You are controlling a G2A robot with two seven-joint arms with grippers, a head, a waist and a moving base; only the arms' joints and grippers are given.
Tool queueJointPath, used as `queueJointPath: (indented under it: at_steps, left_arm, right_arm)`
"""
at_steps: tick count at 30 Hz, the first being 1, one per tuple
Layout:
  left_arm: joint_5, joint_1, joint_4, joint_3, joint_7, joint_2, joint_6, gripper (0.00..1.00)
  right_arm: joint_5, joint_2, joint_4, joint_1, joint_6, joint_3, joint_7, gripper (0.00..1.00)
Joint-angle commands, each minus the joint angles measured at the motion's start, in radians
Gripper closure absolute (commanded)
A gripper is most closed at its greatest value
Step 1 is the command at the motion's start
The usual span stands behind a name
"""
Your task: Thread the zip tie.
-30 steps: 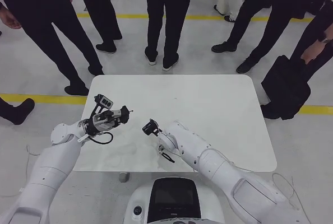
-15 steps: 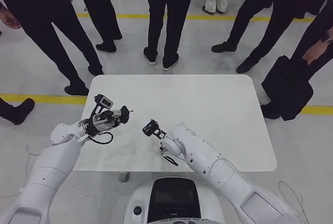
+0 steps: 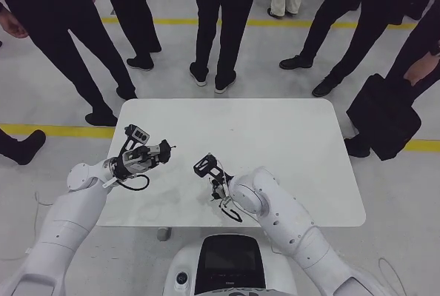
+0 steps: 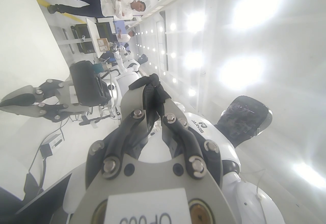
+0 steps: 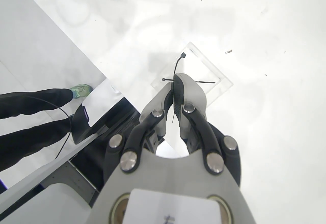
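Zip tie (image 5: 182,55): being pinched mid-strap by the right gripper, head end standing out past the fingertips, tail trailing back between the fingers; hanging above the tray, apparently not touching it.
Right gripper (image 5: 173,85): clamping tight on the strap and pointing down at the table (image 3: 294,148), near its robot-side edge.
Left gripper (image 4: 150,87): hovering over the table's left part, well apart from the right gripper; fingers meeting at the tips; not showing clearly whether anything is pinched there.
Tray (image 5: 211,63): clear and shallow, lying flat on the table under the right gripper.
Tray contents: holding one spare tie (image 5: 203,81), lying flat across it and crossing beneath the held strap.
Step in hand: judging as the tie just taken up; threading not yet begun, the tail sitting nowhere near the head slot.
Next move: calling for a second grip on the free tail, bending the strap into a loop and steering the tip squarely into the head; needing fine alignment, the slot being small.
Risk: strap twisting or slipping between the pads while being bent.
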State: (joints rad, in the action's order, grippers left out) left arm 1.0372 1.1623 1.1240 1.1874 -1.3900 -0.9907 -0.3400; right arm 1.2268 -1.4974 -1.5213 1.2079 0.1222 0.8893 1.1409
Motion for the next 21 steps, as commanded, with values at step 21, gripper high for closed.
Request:
queueJointPath:
  at_steps: [21]
  left_arm:
    - [0.0,0.0,0.0,0.0,0.0,0.0,0.0,1.0]
  right_arm:
    - [-0.357,0.06,-0.347,0.349,0.203,0.259,-0.577,1.0]
